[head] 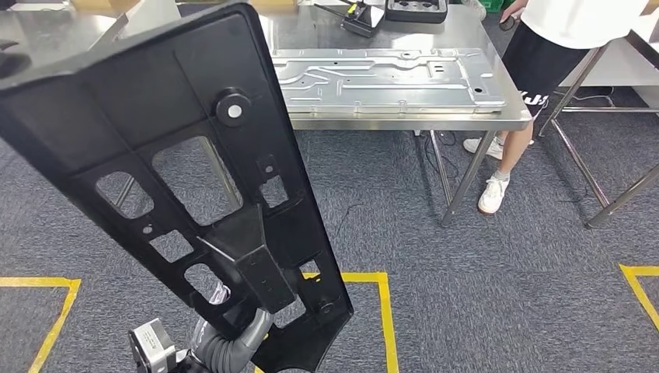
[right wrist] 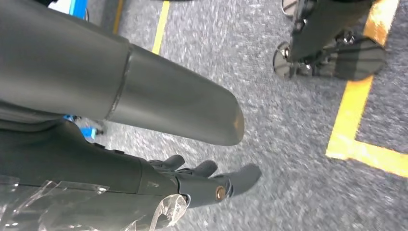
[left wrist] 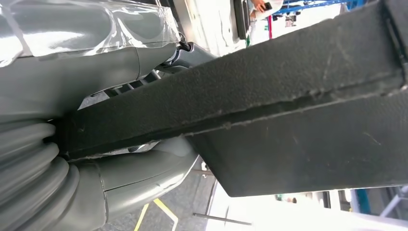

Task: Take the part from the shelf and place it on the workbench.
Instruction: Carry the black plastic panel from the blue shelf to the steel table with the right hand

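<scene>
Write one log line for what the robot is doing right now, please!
phase: carrying | left hand: grips black part at lower end | right hand: holds nothing, hangs over carpet | workbench: ahead, part not yet placed

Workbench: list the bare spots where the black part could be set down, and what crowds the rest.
The workbench is mostly crowded by a silver metal panel; a black tray and a scanner-like device crowd the far edge. Bare steel shows between panel and far items, and a narrow strip by the person.
</scene>
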You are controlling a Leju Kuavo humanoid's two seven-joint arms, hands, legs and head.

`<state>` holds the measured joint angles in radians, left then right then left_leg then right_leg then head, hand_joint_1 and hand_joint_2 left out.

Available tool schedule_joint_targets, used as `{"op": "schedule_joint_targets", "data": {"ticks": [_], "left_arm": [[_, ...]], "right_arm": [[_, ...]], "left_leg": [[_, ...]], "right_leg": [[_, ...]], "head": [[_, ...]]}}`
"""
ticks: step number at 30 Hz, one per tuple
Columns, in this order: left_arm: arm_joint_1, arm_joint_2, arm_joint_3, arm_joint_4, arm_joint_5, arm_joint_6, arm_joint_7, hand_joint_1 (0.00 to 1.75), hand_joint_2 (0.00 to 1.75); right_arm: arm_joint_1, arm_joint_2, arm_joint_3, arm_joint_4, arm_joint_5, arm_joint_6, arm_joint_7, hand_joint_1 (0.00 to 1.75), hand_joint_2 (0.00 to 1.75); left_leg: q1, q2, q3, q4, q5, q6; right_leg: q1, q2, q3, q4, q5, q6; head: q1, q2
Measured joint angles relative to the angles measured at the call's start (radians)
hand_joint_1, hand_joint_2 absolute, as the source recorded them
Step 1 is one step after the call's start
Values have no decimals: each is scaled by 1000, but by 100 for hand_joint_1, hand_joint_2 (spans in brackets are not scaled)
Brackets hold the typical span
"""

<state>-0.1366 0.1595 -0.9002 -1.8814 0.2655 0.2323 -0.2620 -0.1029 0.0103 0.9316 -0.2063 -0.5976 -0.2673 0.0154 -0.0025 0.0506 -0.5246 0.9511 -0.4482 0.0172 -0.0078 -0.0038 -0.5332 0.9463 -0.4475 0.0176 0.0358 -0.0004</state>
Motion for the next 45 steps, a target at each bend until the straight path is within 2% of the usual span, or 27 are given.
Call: {"op": "schedule_joint_targets", "data": {"ticks": [2, 4, 5, 6, 7, 9, 10, 12, 15, 17, 19, 20, 21, 22, 23, 25, 26, 27, 30, 32, 34, 36, 37, 38, 41, 42, 45], "left_arm": [[1, 0, 2, 0, 2, 0, 0, 175, 175], [3, 0, 3, 0, 3, 0, 1, 175, 175], [4, 0, 3, 1, 4, 0, 1, 175, 175], [6, 0, 3, 1, 4, 0, 1, 175, 175], [6, 1, 3, 2, 4, 0, 1, 175, 175], [6, 1, 3, 3, 4, -1, 1, 175, 175], [5, 1, 4, 3, 4, -1, 1, 175, 175], [4, 1, 4, 3, 4, -1, 0, 175, 175], [4, 1, 5, 3, 4, -1, 0, 175, 175], [3, 1, 5, 3, 5, -2, 0, 175, 175], [3, 0, 4, 3, 5, -2, 0, 175, 175], [4, 0, 4, 3, 6, -2, 0, 175, 175], [5, 0, 4, 3, 6, -2, 1, 175, 175], [5, 0, 4, 3, 6, -2, 1, 175, 175], [5, 0, 4, 4, 6, -2, 1, 175, 175], [6, 1, 4, 4, 6, -2, 1, 175, 175], [5, 1, 4, 5, 6, -3, 1, 175, 175], [4, 1, 4, 5, 6, -4, 1, 175, 175], [2, 1, 4, 5, 6, -8, 2, 175, 175], [2, 1, 4, 5, 7, -9, 2, 175, 175], [2, 1, 5, 5, 7, -10, 2, 175, 175], [3, 1, 5, 5, 9, -10, 2, 175, 175], [4, 1, 5, 5, 10, -11, 2, 175, 175], [4, 1, 5, 5, 11, -11, 2, 175, 175], [5, 1, 6, 5, 13, -11, 2, 175, 175], [5, 1, 7, 5, 12, -11, 2, 175, 175], [5, 1, 10, 5, 13, -12, 1, 175, 175]], "right_arm": [[0, 0, 0, 0, 1, -3, 0, 0, 0], [0, 1, 0, 0, 2, -4, 0, 0, 0], [-1, 1, 1, 0, 2, -5, 0, 0, 0], [-1, 1, 1, 0, 3, -5, 0, 0, 0], [0, 1, 1, 0, 3, -5, 0, 0, 0], [2, 2, 2, 0, 5, -5, 0, 0, 0], [1, 3, 2, 0, 5, -5, 0, 0, 0], [1, 5, 2, 0, 5, -6, 1, 0, 0], [0, 2, 2, 0, 6, -7, 1, 0, 0], [0, 2, 2, 0, 6, -7, 1, 0, 0], [-1, 2, 2, 0, 6, -7, 1, 0, 0], [0, 2, 2, 0, 6, -7, 1, 0, 0], [1, 2, 2, 0, 6, -7, 1, 0, 0], [2, 1, 2, 0, 7, -7, 1, 0, 0], [3, 0, 2, 0, 8, -7, 1, 0, 0], [7, 1, 3, 0, 8, -7, 1, 0, 0], [6, 2, 3, 0, 8, -7, 1, 0, 0], [5, 3, 3, 0, 8, -8, 1, 0, 0], [1, 2, 3, 0, 8, -8, 0, 0, 0], [-1, 2, 3, 0, 8, -8, 0, 0, 0], [0, 1, 3, 0, 8, -8, 0, 0, 0], [1, 1, 3, 0, 8, -8, 1, 0, 0], [1, 1, 3, 0, 8, -8, 1, 0, 0], [2, 1, 3, 0, 8, -8, 1, 0, 0], [1, 6, 3, 0, 8, -8, 2, 0, 0], [0, 9, 3, 0, 8, -8, 2, 0, 0], [-2, 9, 3, 0, 8, -8, 3, 0, 0]], "left_leg": [[5, -18, -47, 100, -43, -11], [8, -31, -136, 257, -95, -17], [8, -33, -171, 307, -101, -18], [8, -34, -186, 316, -85, -17], [7, -36, -178, 279, -48, -14], [2, -44, -120, 123, 45, 5], [-3, -46, -93, 56, 73, 15], [-10, -49, -69, -1, 81, 30], [-5, -48, -45, -21, 70, 41], [1, -47, -23, -29, 61, 47], [3, -46, -8, -29, 45, 48], [4, -46, 1, -29, 36, 46], [6, -46, 12, -29, 27, 42], [10, -47, 26, -29, 16, 38], [14, -47, 42, -29, 4, 31], [18, -47, 68, -26, -22, 16], [18, -45, 76, -25, -34, 8], [17, -43, 83, -23, -43, 0], [22, -40, 81, 17, -45, -15], [25, -41, 20, 119, -51, -20], [22, -41, -74, 254, -99, -21], [16, -41, -144, 317, -148, -13], [11, -41, -157, 302, -149, -5], [3, -42, -154, 254, -125, 8], [-30, -55, -114, 67, 36, 63], [-39, -61, -104, 32, 70, 76], [-38, -69, -57, -19, 81, 91]], "right_leg": [[-4, 6, 11, -1, -4, -10], [-4, 14, 19, -1, -11, -17], [-4, 19, 25, -1, -16, -18], [-3, 25, 32, -1, -22, -18], [-2, 31, 43, -1, -29, -17], [1, 40, 65, -2, -46, -15], [2, 44, 72, -3, -54, -12], [2, 45, 78, -6, -62, -2], [3, 39, 77, 27, -55, 11], [4, 28, 22, 127, -70, 18], [-1, 20, -72, 260, -121, 28], [-4, 18, -112, 302, -148, 33], [-7, 17, -135, 311, -160, 38], [-11, 15, -140, 284, -149, 43], [-15, 12, -130, 227, -113, 49], [-25, -3, -97, 91, -5, 60], [-27, -10, -86, 51, 33, 56], [-27, -14, -81, 33, 52, 48], [-21, -6, -69, 37, 39, 14], [-19, -1, -55, 37, 28, 1], [-14, 5, -39, 36, 12, -7], [-6, 13, -18, 36, -7, -12], [-1, 17, -4, 36, -17, -14], [5, 20, 11, 35, -28, -15], [14, 26, 50, 28, -58, -14], [13, 27, 61, 22, -63, -10], [13, 27, 80, 29, -48, 6]], "head": [[-4, 0], [-7, 0], [-8, 0], [-8, 0], [-8, 0], [-9, 0], [-9, 0], [-10, 0], [-10, 0], [-8, 0], [-7, 0], [-7, 0], [-7, 0], [-7, 0], [-7, 0], [-6, 0], [-6, 0], [-6, 0], [-9, 0], [-10, 0], [-12, 0], [-12, 0], [-13, 0], [-13, 0], [-12, 0], [-12, 0], [-13, 0]]}}
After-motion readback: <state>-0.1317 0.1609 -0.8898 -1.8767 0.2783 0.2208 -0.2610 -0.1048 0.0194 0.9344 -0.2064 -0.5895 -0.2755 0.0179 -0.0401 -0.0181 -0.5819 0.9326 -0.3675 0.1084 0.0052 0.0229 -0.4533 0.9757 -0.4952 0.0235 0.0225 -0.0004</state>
